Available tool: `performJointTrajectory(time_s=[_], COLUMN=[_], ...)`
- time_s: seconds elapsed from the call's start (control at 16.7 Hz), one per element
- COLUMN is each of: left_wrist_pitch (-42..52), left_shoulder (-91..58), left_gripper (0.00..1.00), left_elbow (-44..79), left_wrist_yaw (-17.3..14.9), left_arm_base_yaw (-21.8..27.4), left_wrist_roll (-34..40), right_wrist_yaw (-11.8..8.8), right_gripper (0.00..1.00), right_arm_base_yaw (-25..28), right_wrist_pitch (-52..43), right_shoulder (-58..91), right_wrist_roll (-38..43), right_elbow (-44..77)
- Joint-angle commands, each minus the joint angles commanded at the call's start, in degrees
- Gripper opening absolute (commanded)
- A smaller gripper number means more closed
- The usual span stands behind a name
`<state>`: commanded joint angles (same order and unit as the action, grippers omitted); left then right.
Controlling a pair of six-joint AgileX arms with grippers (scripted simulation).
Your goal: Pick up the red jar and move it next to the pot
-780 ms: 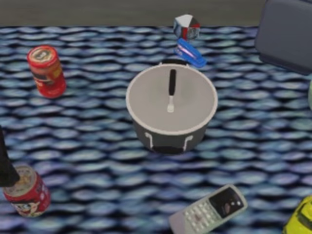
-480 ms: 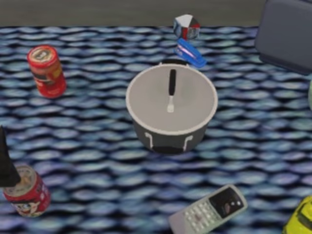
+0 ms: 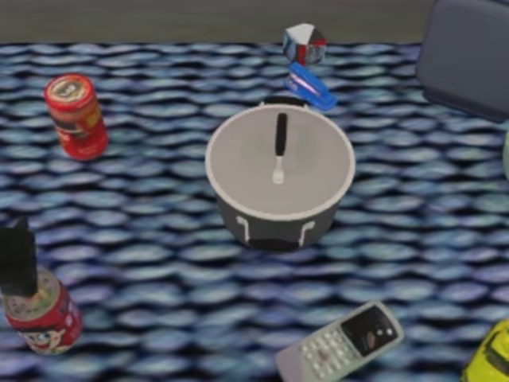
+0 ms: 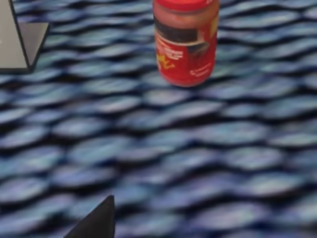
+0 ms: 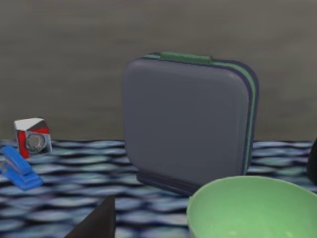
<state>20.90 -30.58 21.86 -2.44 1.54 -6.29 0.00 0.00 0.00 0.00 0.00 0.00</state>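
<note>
Grey case (image 3: pixel 469 52) fills the top view's upper-right corner, standing on edge; idle here. Biggest thing that matters is the pot (image 3: pixel 280 171), mid-table, lid on w/ black bar handle, white side handles facing the near edge. Bare mat on its left side, so that looks like the natural drop zone.

Red jar (image 3: pixel 75 115) stands upright at the upper left, well apart from the pot, untouched. Left wrist view has it straight ahead (image 4: pixel 185 42), label side showing, nothing around it.

Fatter red can (image 3: pixel 44 314) w/ cartoon label sits at the lower left, just below the left gripper (image 3: pixel 17 263). Wrong item, don't confuse them. Left gripper is a dark shape at the left edge, well short of the jar; only one fingertip shows in its wrist view, so can't tell jaw opening, and it holds nothing visible.

Right arm isn't in the top view; its wrist cam looks at the case and a green bowl (image 5: pixel 252 208). Jaw state unknown.

To do this step well, imo: clear the can first, approach the jar level, grip mid-body below the lid, keep it vertical.

Smaller bits: phone (image 3: pixel 342 342), blue stapler (image 3: pixel 310 87), small cube (image 3: pixel 305 42) behind the pot.
</note>
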Motion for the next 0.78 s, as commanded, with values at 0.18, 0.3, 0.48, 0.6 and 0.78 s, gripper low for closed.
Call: performJointTrajectory(time_s=[0.18,0.3,0.48,0.6,0.78], left_wrist_pitch=[8.9,14.7,23.3,28.8,37.0], left_shoulder=[-14.1,-24.0,-38.9,-49.0,-64.0], left_gripper=[1.0,1.0,1.0,1.0,1.0], left_elbow=[13.6,24.3,41.9,54.3,73.2], left_wrist_yaw=[-1.0,-1.6,-2.3,-2.6,-2.7], left_arm_base_yaw=[0.7,1.1,1.6,1.8,1.9], left_wrist_roll=[-3.4,-5.9,-10.0,-12.8,-16.9], right_wrist_yaw=[0.0,0.0,0.0,0.0,0.0], right_gripper=[1.0,1.0,1.0,1.0,1.0], right_arm_base_yaw=[0.0,0.0,0.0,0.0,0.0], right_wrist_pitch=[0.0,0.0,0.0,0.0,0.0], right_shoulder=[0.0,0.0,0.0,0.0,0.0], right_wrist_roll=[0.0,0.0,0.0,0.0,0.0], right_elbow=[0.0,0.0,0.0,0.0,0.0])
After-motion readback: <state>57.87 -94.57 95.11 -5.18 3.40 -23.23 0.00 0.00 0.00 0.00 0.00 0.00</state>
